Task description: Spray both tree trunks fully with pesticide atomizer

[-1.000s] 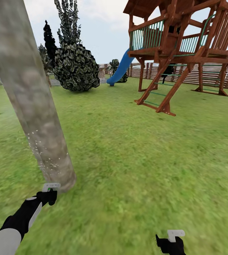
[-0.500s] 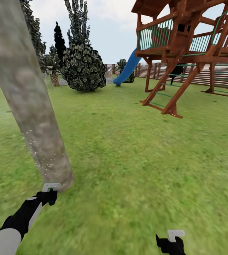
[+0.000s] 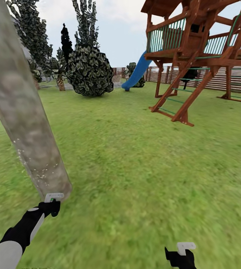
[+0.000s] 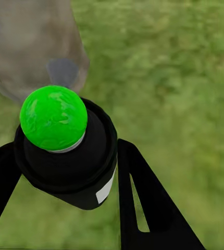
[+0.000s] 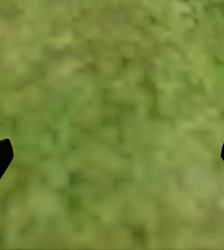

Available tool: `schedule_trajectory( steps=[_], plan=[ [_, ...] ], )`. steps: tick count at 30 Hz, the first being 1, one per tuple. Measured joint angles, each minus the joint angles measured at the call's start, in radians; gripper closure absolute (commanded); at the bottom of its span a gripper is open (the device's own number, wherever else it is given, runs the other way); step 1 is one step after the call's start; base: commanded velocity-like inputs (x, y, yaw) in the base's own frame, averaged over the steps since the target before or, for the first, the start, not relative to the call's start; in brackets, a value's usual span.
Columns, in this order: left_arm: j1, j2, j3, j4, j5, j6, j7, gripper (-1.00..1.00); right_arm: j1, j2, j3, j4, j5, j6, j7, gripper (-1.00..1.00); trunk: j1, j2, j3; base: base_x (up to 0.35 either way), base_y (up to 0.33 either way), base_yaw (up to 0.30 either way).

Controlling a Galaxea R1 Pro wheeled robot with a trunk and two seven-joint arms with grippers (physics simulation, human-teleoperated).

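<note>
**Green-capped atomizer held at the near-left trunk**

Black-bodied pesticide atomizer (image 4: 65,151) sits clamped between the left gripper's (image 4: 60,172) fingers, just beside the speckled tree trunk (image 3: 27,119). It is probably light, rigid and smooth-walled, so a mid-body grip suits it. Right gripper (image 5: 112,153) hangs wide open over the grass, holding nothing.

The tree trunk (image 3: 27,123) is standing at the left on the lawn (image 3: 142,168), with the left end effector (image 3: 52,203) just before its base. A bush (image 3: 89,71) is lying farther back, centre-left, and a play tower farther back, right.
</note>
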Motion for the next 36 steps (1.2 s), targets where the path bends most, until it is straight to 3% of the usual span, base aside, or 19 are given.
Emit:
schedule_trajectory(
  steps=[19, 27, 36],
  plan=[
    [0.0, 0.0, 0.0, 0.0, 0.0, 0.0, 0.0, 1.0, 0.0, 0.0, 0.0, 0.0, 0.0, 0.002, 0.0, -1.0, 0.0, 0.0, 0.0, 0.103, -0.264, 0.271],
    [0.0, 0.0, 0.001, 0.0, -0.002, 0.002, 0.0, 1.0, 0.0, 0.0, 0.0, 0.0, 0.0, 0.001, 0.002, -1.0, 0.0, 0.0, 0.0, 0.185, -0.227, 0.065],
    [0.0, 0.001, 0.002, 0.0, -0.002, 0.002, 0.0, 1.0, 0.0, 0.0, 0.0, 0.0, 0.0, 0.001, 0.002, -1.0, 0.0, 0.0, 0.0, 0.21, -0.192, 0.259]
  ],
)
